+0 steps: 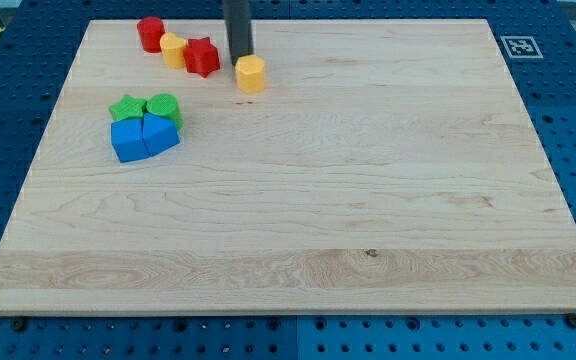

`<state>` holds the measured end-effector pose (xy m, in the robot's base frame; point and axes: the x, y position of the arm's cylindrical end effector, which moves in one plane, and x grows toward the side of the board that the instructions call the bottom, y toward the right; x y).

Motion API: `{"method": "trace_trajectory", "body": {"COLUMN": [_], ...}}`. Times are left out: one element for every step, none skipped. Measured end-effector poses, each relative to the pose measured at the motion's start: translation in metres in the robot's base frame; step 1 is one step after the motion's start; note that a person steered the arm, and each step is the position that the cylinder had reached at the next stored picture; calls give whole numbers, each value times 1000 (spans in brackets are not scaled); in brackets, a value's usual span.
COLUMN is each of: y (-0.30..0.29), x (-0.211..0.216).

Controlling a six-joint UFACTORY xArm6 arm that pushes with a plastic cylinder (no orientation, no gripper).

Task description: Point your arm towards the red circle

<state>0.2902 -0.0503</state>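
The red circle block (150, 34) sits at the view's top left of the wooden board (298, 200). A yellow block (173, 49) touches it on its right, and a red star block (202, 57) follows in the same row. My tip (240, 60) stands just right of the red star and just above-left of a yellow hexagon block (251, 74), close to touching it. The tip is about three block widths to the right of the red circle.
A cluster lies at the left: a green star block (126, 108), a green circle block (163, 106), a blue square block (128, 140) and a blue block (160, 133). A fiducial marker (520, 46) sits off the board's top right corner.
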Motion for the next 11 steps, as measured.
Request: {"method": "trace_trajectory", "body": {"y": [32, 41, 54, 58, 56, 56, 56, 28, -11, -61, -104], "x": [25, 51, 35, 19, 15, 4, -24, -46, -78, -91, -79]}}
